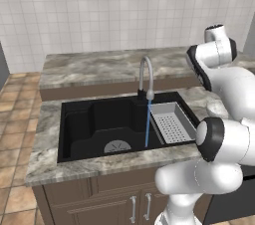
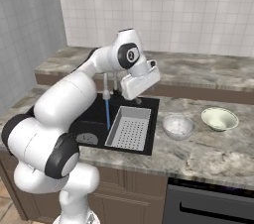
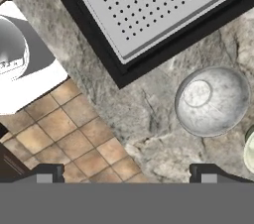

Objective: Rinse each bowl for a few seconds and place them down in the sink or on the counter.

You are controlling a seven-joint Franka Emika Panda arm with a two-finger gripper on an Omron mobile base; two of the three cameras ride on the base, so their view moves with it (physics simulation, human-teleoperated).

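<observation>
While water runs, perforated tray [image 2: 130,128] in sink [image 1: 89,124], bowls [image 2: 178,126] on counter [image 2: 198,153]

Two bowls sitting upright on the counter [image 2: 208,156], right of the sink [image 2: 94,119].

The whitish-grey bowl [image 2: 178,126] is resting nearest the basin; the cream bowl [image 2: 220,118] (green inside) is lying just beyond it, apart. Water is streaming into the black sink.

We see flat, even rendered light with no glare; the wide black rectangular sink basin [image 1: 94,119] stays dark, edges look soft, textures slightly blurred.
</observation>
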